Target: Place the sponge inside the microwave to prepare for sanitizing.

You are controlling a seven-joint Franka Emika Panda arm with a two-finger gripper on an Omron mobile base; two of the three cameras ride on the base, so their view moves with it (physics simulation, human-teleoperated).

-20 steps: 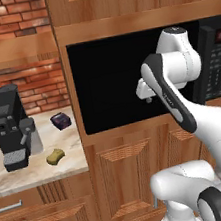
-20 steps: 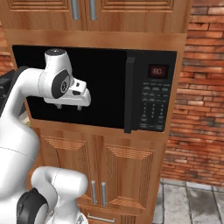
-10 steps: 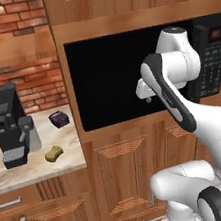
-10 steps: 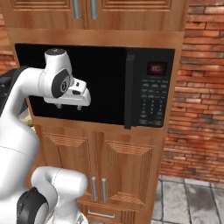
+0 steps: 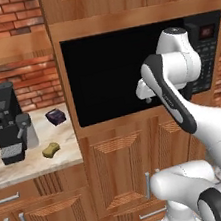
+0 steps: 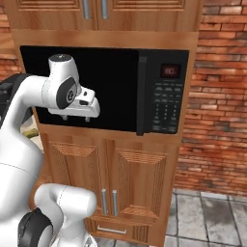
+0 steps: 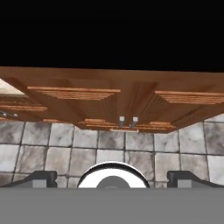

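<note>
The microwave (image 5: 107,77) is built into the cabinet wall, above the lower cabinet doors (image 6: 108,185). To its left, the worktop (image 5: 34,162) carries the coffee machine (image 5: 8,127), with the sponge (image 5: 50,150) to the right of it and a small box (image 5: 55,116) behind the sponge. The tool (image 6: 76,117) hangs before the microwave door.

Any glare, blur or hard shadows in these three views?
Left base view: even light, sharp, no glare on the microwave door; the sponge casts little shadow. Right base view: equally flat and crisp. Hand view: the cabinet doors look stretched by perspective.
</note>
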